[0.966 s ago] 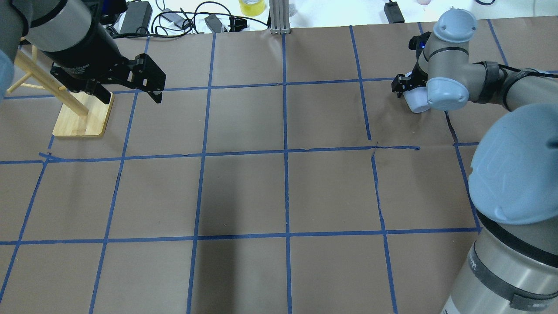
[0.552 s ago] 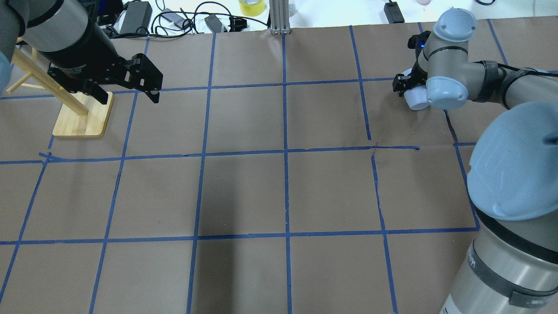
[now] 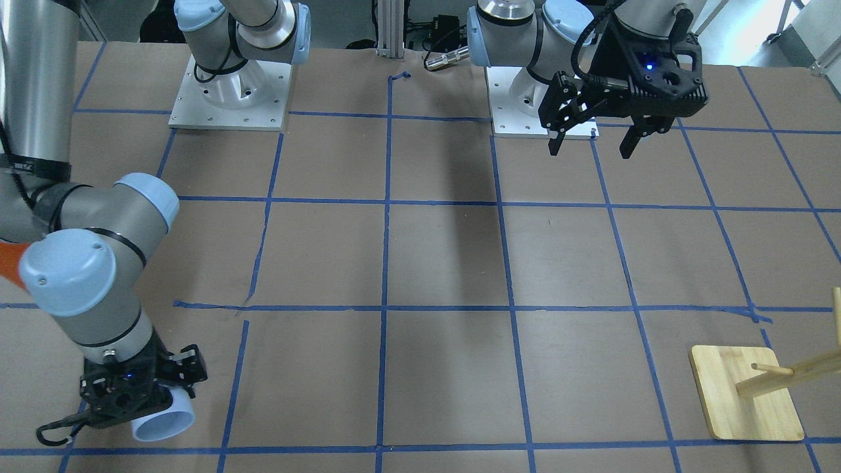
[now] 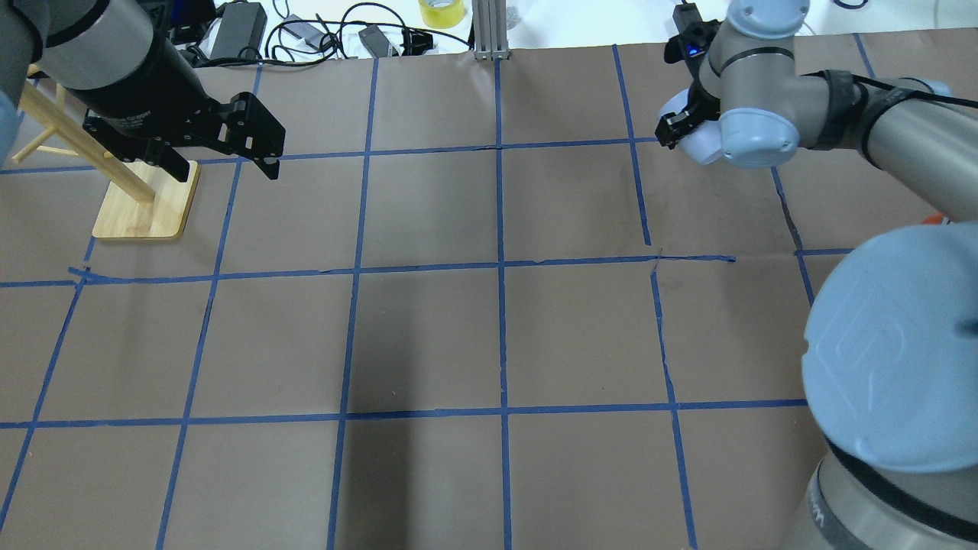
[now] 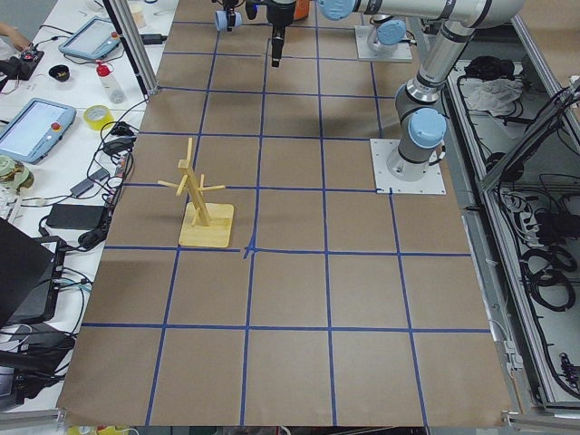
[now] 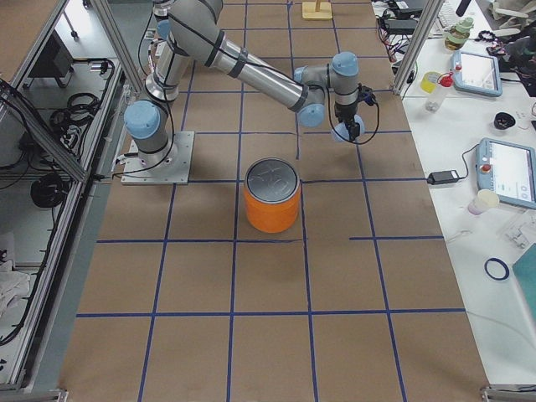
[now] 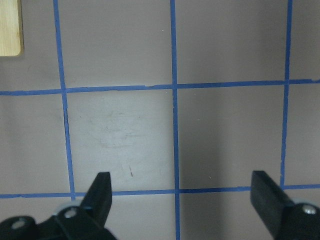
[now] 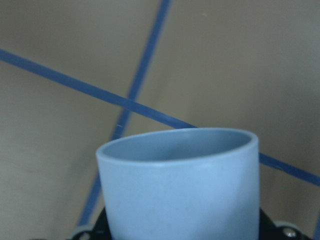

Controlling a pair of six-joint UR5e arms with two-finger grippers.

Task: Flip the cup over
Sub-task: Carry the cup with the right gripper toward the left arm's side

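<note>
The cup [image 4: 691, 139] is a small pale blue-white tumbler held in my right gripper [image 4: 678, 128], which is shut on it at the far right of the table. It is tilted on its side, its open mouth facing outward in the front view [image 3: 164, 420]. The right wrist view shows its rim and wall [image 8: 180, 185] above brown paper and blue tape lines. In the right side view the cup [image 6: 347, 130] hangs under the wrist. My left gripper [image 4: 225, 166] is open and empty, above the table beside the wooden rack; the left wrist view shows its fingers [image 7: 102, 182] wide apart.
A wooden peg rack [image 4: 145, 206] stands on its base at the far left, close to my left gripper. A large orange canister [image 6: 272, 201] with a silver top stands near my right arm's base. Cables and adapters [image 4: 306, 34] lie beyond the table's far edge.
My right gripper has carried the cup left and farther from the robot, across a blue tape line. The left gripper has stayed almost still and open.
</note>
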